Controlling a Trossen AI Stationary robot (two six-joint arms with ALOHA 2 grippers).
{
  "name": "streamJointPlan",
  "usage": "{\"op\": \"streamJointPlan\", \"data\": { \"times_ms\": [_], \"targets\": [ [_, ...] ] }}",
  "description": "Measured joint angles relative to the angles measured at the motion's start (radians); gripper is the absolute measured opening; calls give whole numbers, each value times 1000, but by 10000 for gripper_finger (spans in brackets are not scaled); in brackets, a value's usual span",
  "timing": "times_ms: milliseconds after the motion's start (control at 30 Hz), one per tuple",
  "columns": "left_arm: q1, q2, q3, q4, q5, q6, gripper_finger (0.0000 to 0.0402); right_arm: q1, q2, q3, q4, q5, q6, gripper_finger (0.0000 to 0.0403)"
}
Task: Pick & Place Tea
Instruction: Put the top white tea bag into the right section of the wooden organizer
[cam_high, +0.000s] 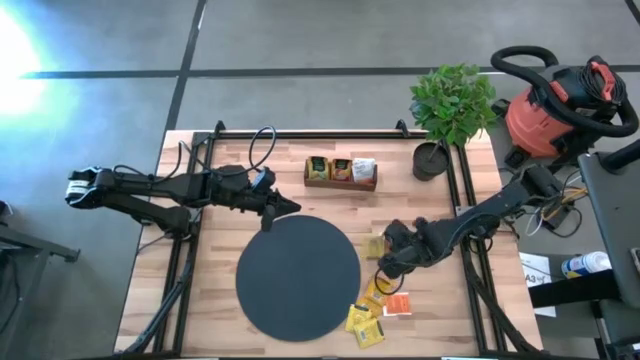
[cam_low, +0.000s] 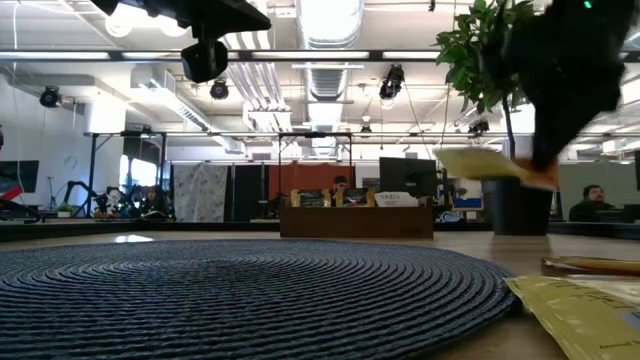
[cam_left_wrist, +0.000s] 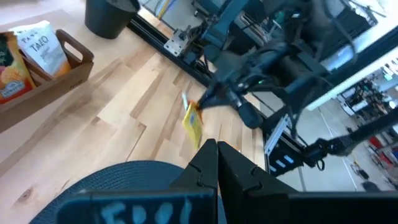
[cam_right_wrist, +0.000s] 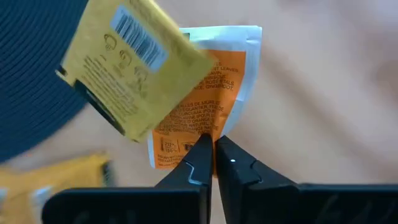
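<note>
High view: the right gripper (cam_high: 385, 262) sits just off the black mat's (cam_high: 297, 276) right edge, above a loose cluster of tea sachets (cam_high: 372, 308) lying flat on the table (cam_high: 200, 310) by the mat's lower right. One more yellow sachet is lifted with it. The left gripper (cam_high: 285, 208) waits at the mat's upper-left rim, fingers pressed together, holding nothing. A wooden tray (cam_high: 341, 172) with upright packets stands beyond the mat, a potted plant (cam_high: 450, 110) at the far right corner.

Low view: a yellow sachet (cam_low: 478, 163) hangs lifted clear of the table under the right arm, tilted nearly level. It barely droops, so it looks light and fairly stiff for paper.

Left wrist view: the same sachet (cam_left_wrist: 192, 121) dangles from the far gripper along with an orange-and-white one.

Right wrist view: fingers (cam_right_wrist: 198, 163) are closed to a narrow slit. The orange-and-white sachet appears pinched between them, though the contact point itself is hidden; the yellow sachet overlaps it, lifted along with it.

Handling note: thin, flat, slick paper; little to grip when lying flat. An edge or corner pinch suits it, but it may swing or slip free.
</note>
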Motion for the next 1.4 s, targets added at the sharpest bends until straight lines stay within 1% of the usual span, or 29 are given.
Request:
{"op": "streamJointPlan", "data": {
  "times_ms": [133,233,300,367,467,567,633,700,800,867,933,1000,1033,1100,1167,1233,1267,1333,1400],
  "targets": [
    [0,0,2,18,-16,-2,5,-13,32,123,-273,194,-9,10],
    [0,0,5,34,-21,-1,5,-27,74,201,-430,336,-15,11],
    [1,0,4,55,-20,-1,5,-32,107,248,-490,412,-64,12],
    [1,0,3,83,-24,-7,5,-32,142,296,-498,486,-164,12],
    [9,0,3,88,-70,-53,5,-31,199,383,-496,576,-330,12],
    [38,1,5,105,-146,-172,5,-31,251,461,-497,676,-446,12],
    [62,1,1,174,-160,-227,5,-33,278,508,-499,752,-499,13],
    [96,1,0,220,-140,-272,5,-37,295,543,-503,829,-551,13],
    [153,4,-1,254,-71,-378,5,-50,304,575,-523,944,-582,13],
    [192,6,-1,260,-33,-456,5,-67,302,588,-528,982,-571,13],
    [218,16,-1,260,-3,-511,5,-92,291,591,-526,984,-538,13],
    [226,30,-1,260,8,-518,5,-127,276,601,-522,953,-466,13],
    [225,38,-1,261,13,-495,5,-147,264,603,-518,911,-428,13],
    [221,51,1,276,21,-400,5,-188,236,603,-494,804,-374,13],
    [209,65,3,295,24,-277,5,-223,207,599,-449,662,-381,13],
    [198,68,8,306,23,-153,5,-252,170,588,-355,495,-464,13],
    [192,68,12,306,24,-93,5,-268,151,580,-292,389,-528,13],
    [182,69,29,314,24,40,5,-302,105,551,-136,138,-638,13],
    [167,66,47,312,23,177,5,-337,64,514,46,-84,-699,13]
  ]
}}
